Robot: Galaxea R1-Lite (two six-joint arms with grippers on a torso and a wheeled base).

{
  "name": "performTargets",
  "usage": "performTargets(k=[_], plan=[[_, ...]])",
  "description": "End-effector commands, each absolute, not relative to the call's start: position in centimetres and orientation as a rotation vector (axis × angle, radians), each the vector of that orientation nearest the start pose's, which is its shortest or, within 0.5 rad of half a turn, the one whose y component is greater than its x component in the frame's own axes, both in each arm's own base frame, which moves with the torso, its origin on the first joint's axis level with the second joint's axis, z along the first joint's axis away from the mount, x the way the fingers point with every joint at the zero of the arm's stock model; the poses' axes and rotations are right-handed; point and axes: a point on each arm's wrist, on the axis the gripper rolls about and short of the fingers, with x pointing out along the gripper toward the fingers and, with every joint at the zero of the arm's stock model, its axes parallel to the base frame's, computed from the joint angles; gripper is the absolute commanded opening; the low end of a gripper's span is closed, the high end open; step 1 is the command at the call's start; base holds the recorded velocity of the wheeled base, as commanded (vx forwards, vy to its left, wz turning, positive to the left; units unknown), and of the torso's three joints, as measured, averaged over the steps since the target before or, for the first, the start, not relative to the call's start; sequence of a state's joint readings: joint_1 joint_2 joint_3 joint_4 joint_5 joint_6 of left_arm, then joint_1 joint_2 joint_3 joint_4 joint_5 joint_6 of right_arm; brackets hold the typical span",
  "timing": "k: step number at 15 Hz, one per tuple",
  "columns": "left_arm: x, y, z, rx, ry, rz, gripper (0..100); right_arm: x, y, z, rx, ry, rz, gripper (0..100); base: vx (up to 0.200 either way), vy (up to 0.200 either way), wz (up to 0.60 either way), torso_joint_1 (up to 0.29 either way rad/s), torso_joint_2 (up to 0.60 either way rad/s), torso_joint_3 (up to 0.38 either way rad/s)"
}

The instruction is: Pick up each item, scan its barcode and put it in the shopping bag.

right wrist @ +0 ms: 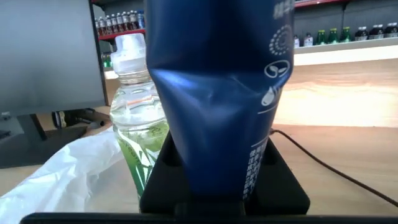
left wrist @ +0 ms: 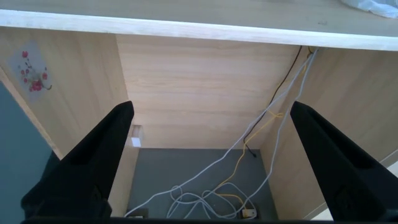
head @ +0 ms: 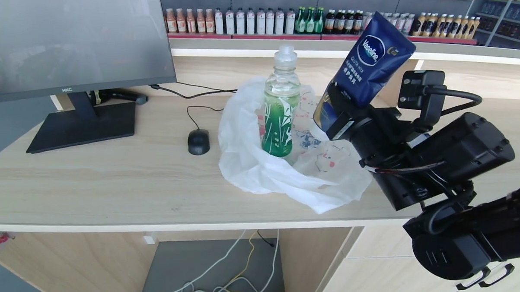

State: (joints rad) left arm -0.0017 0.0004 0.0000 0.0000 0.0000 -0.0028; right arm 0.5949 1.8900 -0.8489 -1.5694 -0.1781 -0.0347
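Blue white-lettered pouch (head: 372,59) in right gripper (head: 342,116)

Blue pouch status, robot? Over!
Right gripper shut on blue pouch, up by the bag. Left gripper open, low before the counter. Bottle stands in the bag, close by.

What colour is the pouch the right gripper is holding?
The pouch is dark blue with white print; head view shows it best.

Pale wood counter (head: 111,188) bore a monitor (head: 73,35) and mouse (head: 198,141); bottle-lined shelves (head: 290,36) stood behind, loose cables (head: 207,270) beneath.
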Motion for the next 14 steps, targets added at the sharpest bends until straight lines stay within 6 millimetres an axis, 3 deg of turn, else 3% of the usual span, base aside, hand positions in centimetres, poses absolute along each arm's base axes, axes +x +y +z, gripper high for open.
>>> performTargets(k=[1, 14], plan=[[-2.3, 0.0, 7.5, -0.003, 0.000, -0.002, 100, 28.3, 18.7, 21.8, 0.161, -0.486, 0.399, 0, 0.000, 0.000, 0.00, 0.000, 0.00, 0.000], [-2.3, 0.0, 7.5, -0.002, 0.000, 0.000, 100, 29.0, 19.0, 18.0, 0.081, -0.368, 0.396, 0, 0.000, 0.000, 0.00, 0.000, 0.00, 0.000]])
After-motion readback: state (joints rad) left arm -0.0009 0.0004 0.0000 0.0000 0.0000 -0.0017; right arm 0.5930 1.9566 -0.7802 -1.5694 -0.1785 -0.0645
